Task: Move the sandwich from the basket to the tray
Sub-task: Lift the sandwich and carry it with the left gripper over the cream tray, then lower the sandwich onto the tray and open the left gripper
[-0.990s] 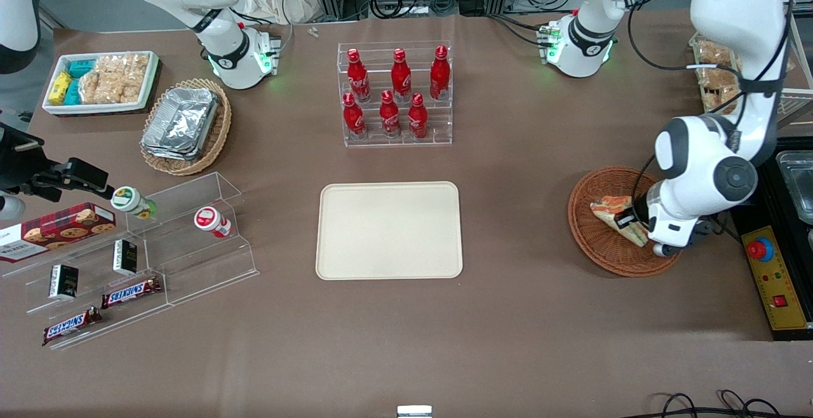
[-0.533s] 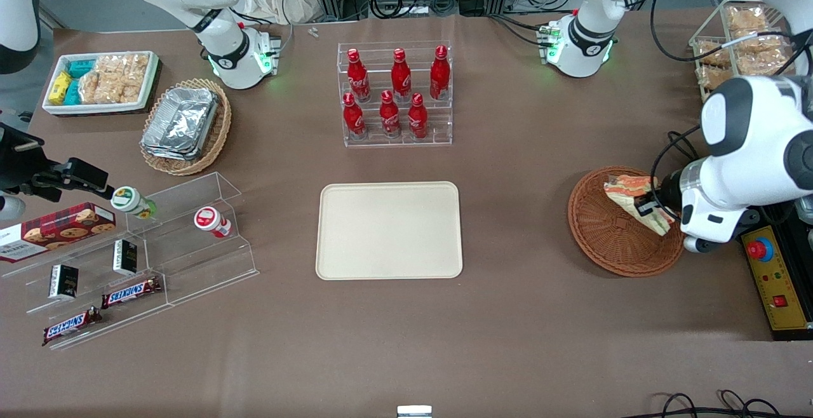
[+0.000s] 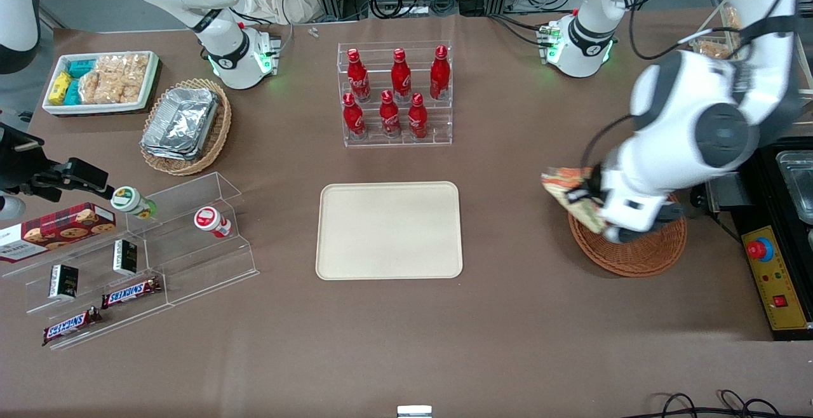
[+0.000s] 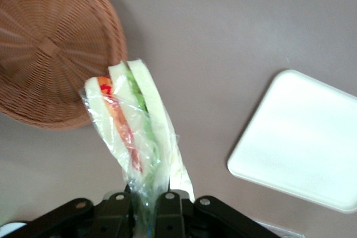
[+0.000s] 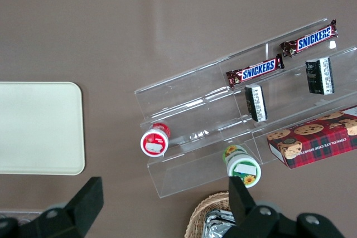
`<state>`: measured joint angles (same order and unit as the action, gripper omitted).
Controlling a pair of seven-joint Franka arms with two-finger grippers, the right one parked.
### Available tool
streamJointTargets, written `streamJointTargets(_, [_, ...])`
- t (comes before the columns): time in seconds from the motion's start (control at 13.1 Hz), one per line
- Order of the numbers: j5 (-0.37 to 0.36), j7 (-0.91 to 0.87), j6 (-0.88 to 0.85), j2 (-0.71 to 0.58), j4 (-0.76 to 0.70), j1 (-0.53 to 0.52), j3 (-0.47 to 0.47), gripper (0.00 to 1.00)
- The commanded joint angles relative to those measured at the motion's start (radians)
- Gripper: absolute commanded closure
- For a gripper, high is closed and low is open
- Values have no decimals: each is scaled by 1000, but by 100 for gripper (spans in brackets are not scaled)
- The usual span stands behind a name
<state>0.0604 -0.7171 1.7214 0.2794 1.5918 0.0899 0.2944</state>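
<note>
My left gripper (image 3: 587, 205) is shut on the wrapped sandwich (image 3: 568, 194) and holds it in the air above the rim of the reddish-brown wicker basket (image 3: 641, 249), at the edge nearest the tray. In the left wrist view the sandwich (image 4: 134, 124), pale bread with red and green filling in clear film, hangs from the gripper (image 4: 146, 207), with the basket (image 4: 50, 48) below it and a corner of the tray (image 4: 304, 137) beside it. The cream-beige tray (image 3: 389, 230) lies flat at mid-table, toward the parked arm's end from the basket, with nothing on it.
A clear rack of red bottles (image 3: 395, 94) stands farther from the front camera than the tray. A tan basket of foil trays (image 3: 184, 124), a white snack bin (image 3: 101, 81) and a clear stepped shelf of snacks (image 3: 136, 259) lie toward the parked arm's end. A control box (image 3: 772, 278) sits beside the basket.
The gripper has lifted the sandwich out of the basket and carried it toward the tray, from over the basket's middle to over its rim.
</note>
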Motion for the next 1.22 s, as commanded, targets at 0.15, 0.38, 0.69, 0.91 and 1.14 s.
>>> streamJointTargets(0.15, [-126, -41, 50, 99, -59, 241, 0, 93])
streamJointTargets(0.38, [-123, -28, 90, 225, -145, 280, 2, 93])
streamJointTargets(0.69, [-129, 39, 223, 371, -196, 335, 0, 93])
streamJointTargets(0.91, [-129, 70, 351, 441, -191, 343, 0, 93])
streamJointTargets(1.14, [-129, 79, 388, 494, -190, 347, 0, 91])
